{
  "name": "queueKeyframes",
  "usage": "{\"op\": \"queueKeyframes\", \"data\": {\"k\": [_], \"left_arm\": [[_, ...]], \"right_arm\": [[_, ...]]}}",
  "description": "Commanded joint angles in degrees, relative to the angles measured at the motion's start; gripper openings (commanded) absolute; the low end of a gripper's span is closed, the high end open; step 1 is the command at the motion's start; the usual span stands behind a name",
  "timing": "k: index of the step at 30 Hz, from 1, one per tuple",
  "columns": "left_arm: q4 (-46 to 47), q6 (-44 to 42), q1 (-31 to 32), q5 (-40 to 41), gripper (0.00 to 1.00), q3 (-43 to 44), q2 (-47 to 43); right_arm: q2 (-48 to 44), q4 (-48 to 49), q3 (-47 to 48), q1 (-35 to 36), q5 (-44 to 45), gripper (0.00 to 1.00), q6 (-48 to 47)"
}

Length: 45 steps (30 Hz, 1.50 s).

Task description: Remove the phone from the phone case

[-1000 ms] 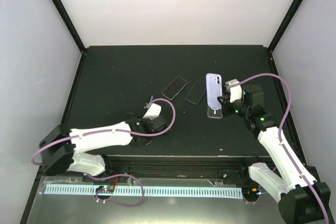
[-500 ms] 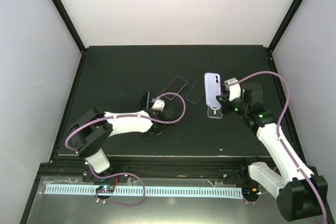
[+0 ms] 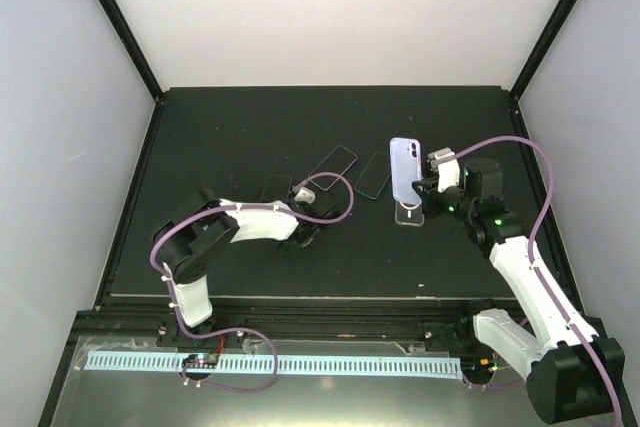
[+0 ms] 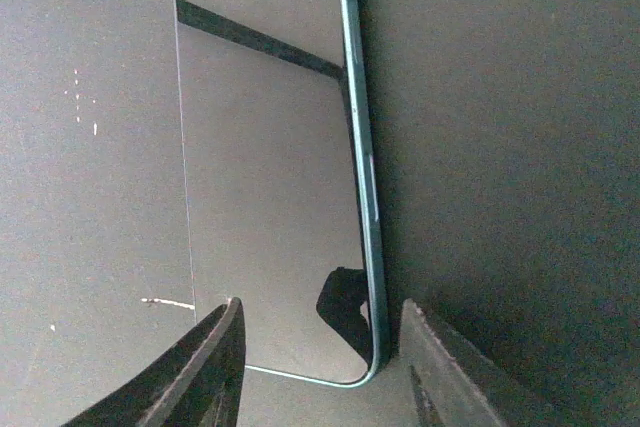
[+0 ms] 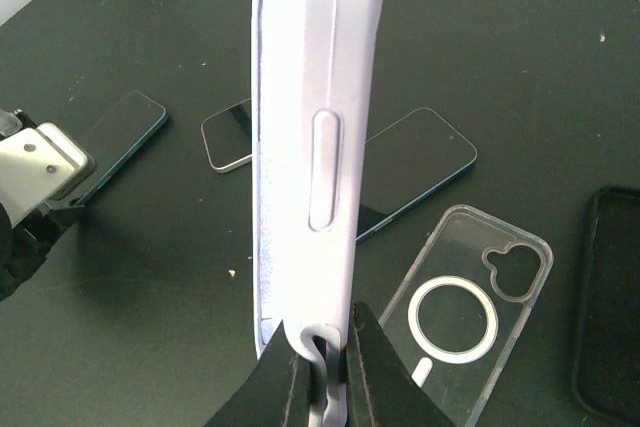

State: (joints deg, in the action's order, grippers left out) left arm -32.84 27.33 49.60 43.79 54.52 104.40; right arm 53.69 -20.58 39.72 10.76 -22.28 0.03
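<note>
Fingers (image 4: 205, 362) stand parted around phone's (image 4: 270, 197) near edge.

Teal-edged phone (image 4: 270, 177) flat on dark table (image 4: 500, 147), parted fingers (image 4: 205, 367) astride.

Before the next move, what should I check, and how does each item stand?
1. Grip: right hand shut on the lavender case: ok.
2. Pose: lavender case held upright: ok.
3. Contents: a phone inside the lavender case: cannot tell.
4. Release: left hand open, one finger on either side of the teal phone: ok.
5. Rest: teal phone flat on the table: ok.
6. Spare: clear case lies empty on the table: ok.
</note>
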Motion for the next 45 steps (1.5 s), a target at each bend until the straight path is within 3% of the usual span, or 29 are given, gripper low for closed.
{"op": "queueKeyframes", "data": {"k": [1, 7, 13, 20, 23, 29, 35, 40, 45], "left_arm": [[1.64, -0.85, -0.33, -3.96, 0.5, 1.47, -1.46], [1.86, -1.05, 0.04, -8.93, 0.64, -0.16, -7.72], [-0.04, -2.24, 1.68, -18.3, 0.79, -2.99, -22.46], [-1.8, -11.11, 1.72, -38.09, 0.8, -3.1, -41.39], [-2.58, -14.51, 1.68, -43.09, 0.82, -2.29, -47.09], [-3.32, -21.4, 1.55, -37.84, 0.98, -3.47, -55.17], [-4.77, -23.13, 1.39, -29.86, 0.99, -6.2, -58.78], [-1.11, -22.61, 0.14, -29.98, 0.99, -9.84, -61.47], [-1.45, -22.0, -1.03, -31.23, 0.99, -9.33, -60.6]], "right_arm": [[-0.62, 1.66, 1.85, -0.65, -0.09, 0.01, -0.73], [-0.17, 1.53, 2.56, -0.92, 5.21, 0.01, -0.86], [4.99, -5.31, 8.74, -3.96, 14.93, 0.01, -5.22], [13.51, -17.15, 17.14, -13.93, 11.81, 0.01, -16.66], [17.4, -23.65, 19.77, -17.34, 9.42, 0.01, -19.33], [21.82, -31.14, 20.39, -23.34, 6.83, 0.01, -23.44], [20.46, -35.5, 19.26, -26.9, 7.93, 0.01, -29.71], [22.75, -48.7, 20.27, -28.64, 2.3, 0.01, -39.99], [26.95, -51.55, 18.63, -30.58, 3.89, 0.01, -42.69]]}}
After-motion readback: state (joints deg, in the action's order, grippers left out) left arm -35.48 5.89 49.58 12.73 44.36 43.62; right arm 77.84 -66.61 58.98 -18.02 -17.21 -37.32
